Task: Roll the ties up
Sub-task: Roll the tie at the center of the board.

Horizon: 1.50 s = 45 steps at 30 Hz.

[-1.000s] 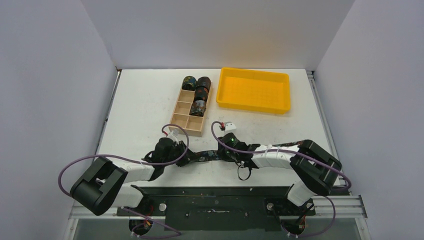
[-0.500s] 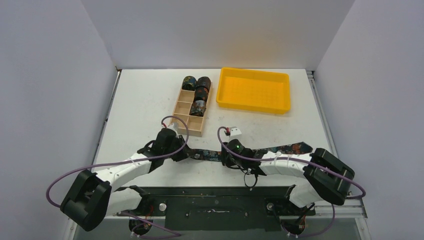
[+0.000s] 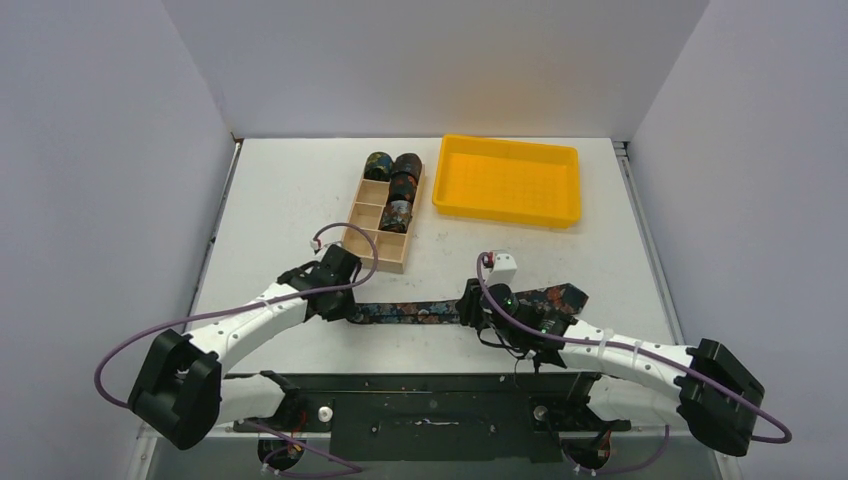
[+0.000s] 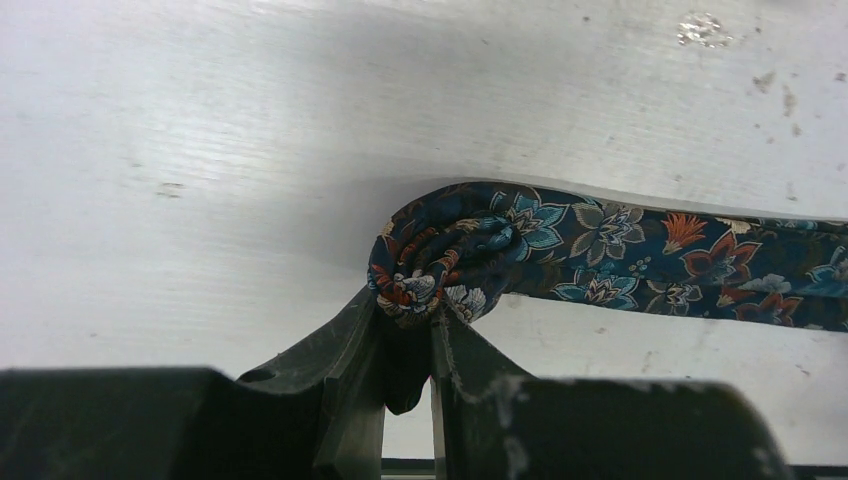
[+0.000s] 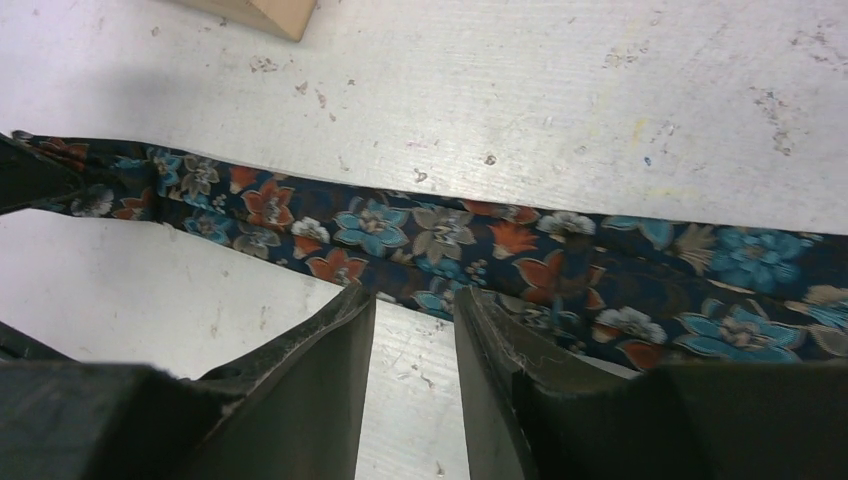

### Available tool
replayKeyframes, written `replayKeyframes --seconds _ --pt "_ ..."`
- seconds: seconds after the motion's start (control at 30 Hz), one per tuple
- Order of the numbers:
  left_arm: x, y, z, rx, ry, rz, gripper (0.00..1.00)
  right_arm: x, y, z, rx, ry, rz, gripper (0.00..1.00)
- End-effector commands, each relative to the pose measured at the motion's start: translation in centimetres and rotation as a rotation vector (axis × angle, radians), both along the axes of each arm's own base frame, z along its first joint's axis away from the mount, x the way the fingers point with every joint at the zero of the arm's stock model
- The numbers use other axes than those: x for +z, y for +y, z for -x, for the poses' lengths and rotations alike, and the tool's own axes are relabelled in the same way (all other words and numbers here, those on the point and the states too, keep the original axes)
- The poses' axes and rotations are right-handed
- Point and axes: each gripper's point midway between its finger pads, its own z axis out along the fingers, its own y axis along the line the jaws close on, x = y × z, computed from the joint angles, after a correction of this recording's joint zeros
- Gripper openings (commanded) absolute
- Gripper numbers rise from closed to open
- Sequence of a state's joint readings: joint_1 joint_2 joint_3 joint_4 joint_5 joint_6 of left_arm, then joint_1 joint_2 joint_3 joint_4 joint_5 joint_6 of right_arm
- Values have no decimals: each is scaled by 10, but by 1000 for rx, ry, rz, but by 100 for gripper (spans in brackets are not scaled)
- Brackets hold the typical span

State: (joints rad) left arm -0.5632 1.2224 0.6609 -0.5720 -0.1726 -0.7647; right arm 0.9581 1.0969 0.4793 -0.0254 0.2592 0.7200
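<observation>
Dark floral tie [image 3: 420, 313] lies stretched left to right across near part of table [image 3: 280, 200]; left gripper [image 4: 405, 312] pinches its small rolled left end; right gripper [image 5: 415, 295] fingers narrowly parted at tie's near edge, grip cannot tell; rolled ties [image 3: 400, 185] in wooden box [image 3: 360, 240] farther back.

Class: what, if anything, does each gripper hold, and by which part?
The left gripper pinches the tie by its rolled end. The right gripper sits at the tie's edge; whether it grips is unclear.
</observation>
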Motion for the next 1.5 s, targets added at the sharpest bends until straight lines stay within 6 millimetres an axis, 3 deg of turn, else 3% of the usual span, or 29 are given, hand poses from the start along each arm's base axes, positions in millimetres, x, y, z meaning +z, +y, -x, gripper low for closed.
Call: replayKeyframes --seconds 0.0,0.17,0.37,0.6,0.87,1.07,1.27,1.47 --pt "17 32 -2 10 8 -204 0 -3 -14 1 -43 -18 20 36" --pt "29 45 -5 4 8 -350 0 -13 -23 5 -60 -11 34 36" --pt "34 45 -9 -4 9 -543 0 -18 -36 6 -89 -16 55 36" --pt "29 28 -14 -30 0 -728 0 -16 -44 5 -102 -23 69 36" --pt "32 -5 -20 -89 -60 -902 0 -20 -50 6 -111 -12 79 36" --pt "25 -30 -23 -127 -74 -918 0 -19 -53 6 -115 -14 85 36" --pt "10 -55 -21 -166 -56 -819 23 -17 -55 6 -124 -19 76 37" --pt "4 -77 -21 -195 -74 -731 35 -13 -57 5 -133 -28 69 37"
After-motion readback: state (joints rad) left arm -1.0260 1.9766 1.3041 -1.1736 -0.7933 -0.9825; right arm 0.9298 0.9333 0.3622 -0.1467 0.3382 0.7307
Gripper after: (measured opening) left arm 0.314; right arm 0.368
